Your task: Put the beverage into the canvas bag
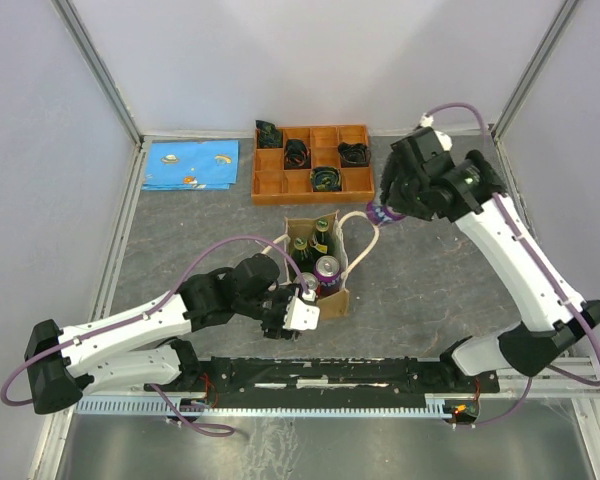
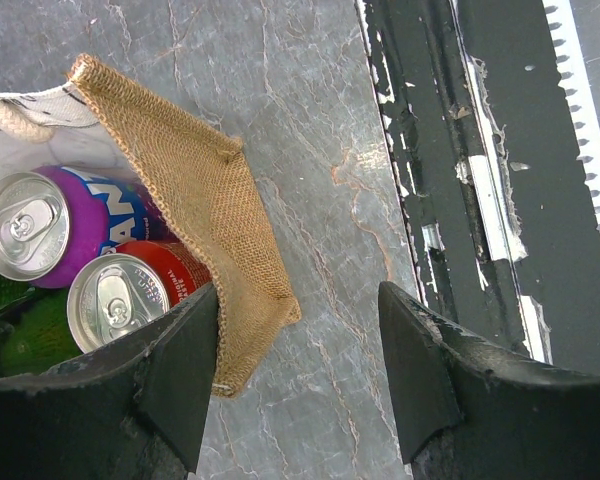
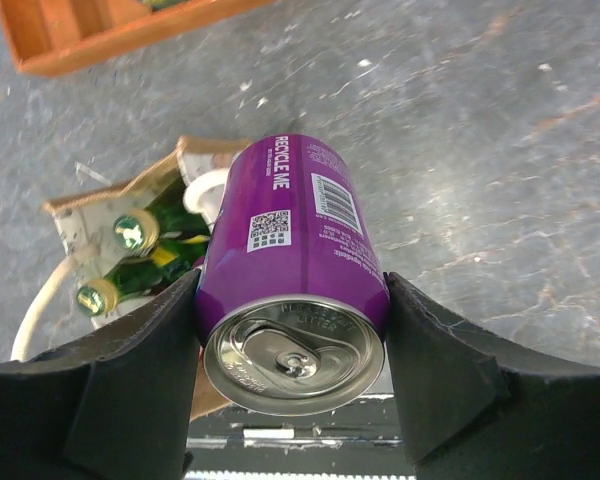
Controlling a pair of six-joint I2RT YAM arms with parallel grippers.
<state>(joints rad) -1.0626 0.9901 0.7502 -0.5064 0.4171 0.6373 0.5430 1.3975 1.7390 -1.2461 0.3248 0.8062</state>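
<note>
Right end effector (image 3: 290,292) — clenched on a purple can (image 3: 292,225), one finger at each side, the pull-tab end facing the wrist camera. Printing on the can: "RECYCLE ME" in white, a QR code on a white patch and a barcode; the smaller print is too fine to read. The can is held off the bench (image 1: 430,290), just beyond the far right corner of the canvas bag (image 2: 200,200), not in it.

Left end effector (image 2: 298,295) — released, jaws wide apart, at the bag's near corner. The woven wall lies between the fingers, close to the left one, not pinched.

Canvas bag: tan-brown coarse weave, pale lining, cream rope handle (image 1: 365,235); upright and open-topped on the bench. Contents:
- green bottles (image 3: 140,272) with gold caps
- a second can (image 2: 40,225), purple, with the letters "AN" showing in white on blue
- a red can (image 2: 125,295) with a silver top, its lettering unreadable

Wooden tray (image 1: 263,190), orange-brown and divided into compartments, sits at the far side of the bench. Several compartments hold dark objects too small to identify. Blue sheet (image 1: 190,165) with small coloured prints lies to the tray's left.
</note>
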